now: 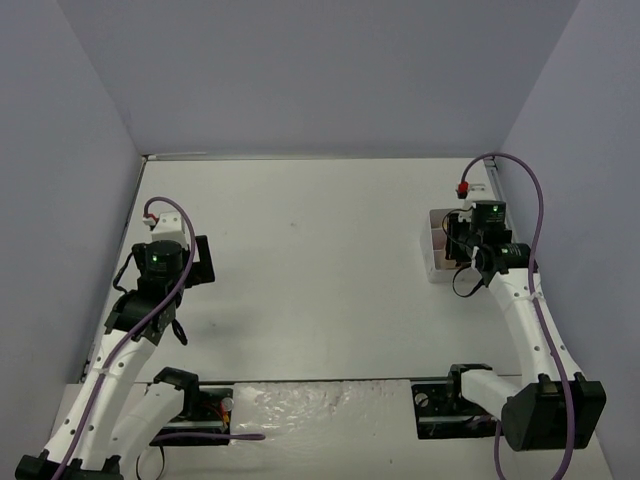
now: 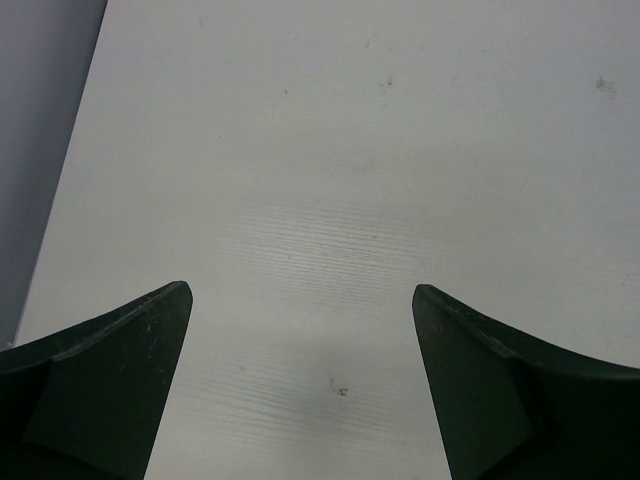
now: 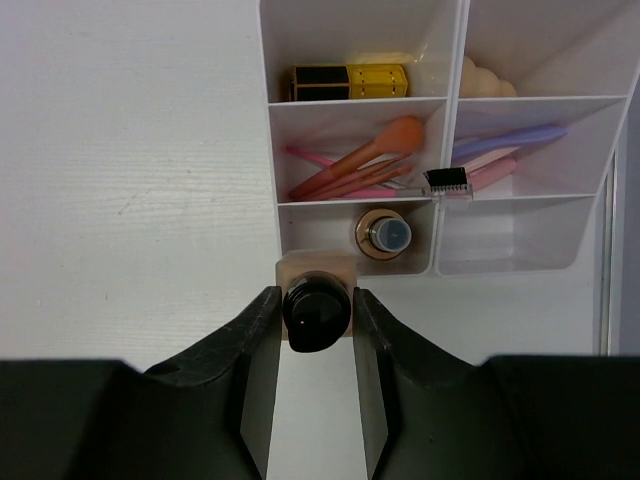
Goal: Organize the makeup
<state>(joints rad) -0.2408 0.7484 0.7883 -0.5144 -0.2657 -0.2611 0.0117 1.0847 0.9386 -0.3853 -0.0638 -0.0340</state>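
Note:
My right gripper [image 3: 315, 297] is shut on a tan bottle [image 3: 315, 315] with a dark cap, holding it upright just outside the near wall of the white tray [image 3: 456, 150]. Inside the tray, a second bottle [image 3: 385, 235] stands in the near left compartment. Pink and orange brushes [image 3: 350, 170] fill the middle left one, lilac and pink sticks [image 3: 505, 145] the middle right. A gold-black lipstick tube [image 3: 350, 82] and a peach sponge [image 3: 482, 80] lie at the far end. My left gripper [image 2: 302, 290] is open over bare table, holding nothing.
The tray [image 1: 436, 252] sits at the table's right side, close to the right wall, with my right gripper [image 1: 462, 248] over it. My left gripper [image 1: 198, 260] hangs near the left wall. Crinkled clear film [image 1: 310, 405] lies between the arm bases.

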